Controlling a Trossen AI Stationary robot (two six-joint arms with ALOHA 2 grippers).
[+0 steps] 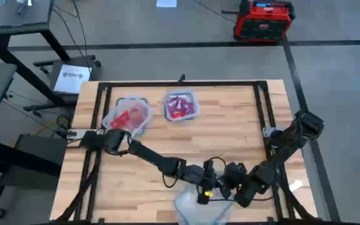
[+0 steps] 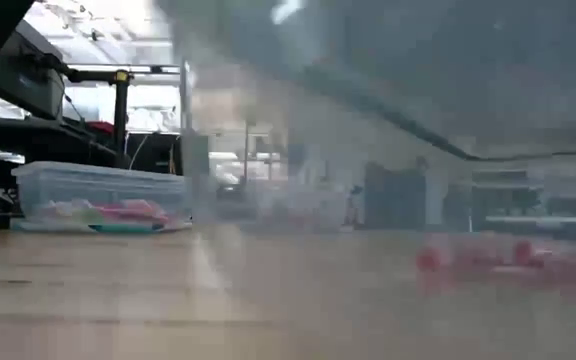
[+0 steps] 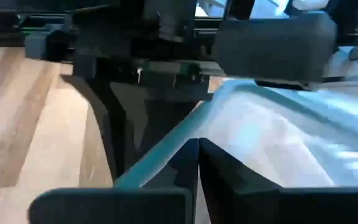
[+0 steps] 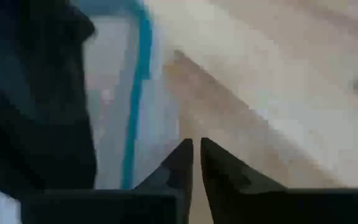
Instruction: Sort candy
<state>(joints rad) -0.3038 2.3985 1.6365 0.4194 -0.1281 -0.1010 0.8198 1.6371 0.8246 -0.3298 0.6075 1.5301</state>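
Near edge of the tabletop (image 1: 136,187): both arms meet over a clear tub (image 1: 199,209) lying at the front edge.
Left pincer (image 3: 197,149): clenched, its tips empty, just inside the bluish rim of that tub.
Right pincer (image 4: 194,152): clenched with nothing visible between its fingers, hanging just beside the same tub's rim, over bare wood.
Candy (image 1: 180,106): red and pink pieces fill the back tub (image 1: 181,95) at the far side; more red pieces sit in the neighbouring tub (image 1: 129,115) to its left. Whether any lies in the near tub I cannot tell.
Low view: a few blurred red pieces lie on the wood at right, seen through clear plastic.
Step in hand: probably steadying or shifting the near tub, not picking a piece.
Next move: likely calls for the right pincer to release and line up on a piece or the rim while the left keeps its place.
Risk: the light tub may slide or tip under a pinch.
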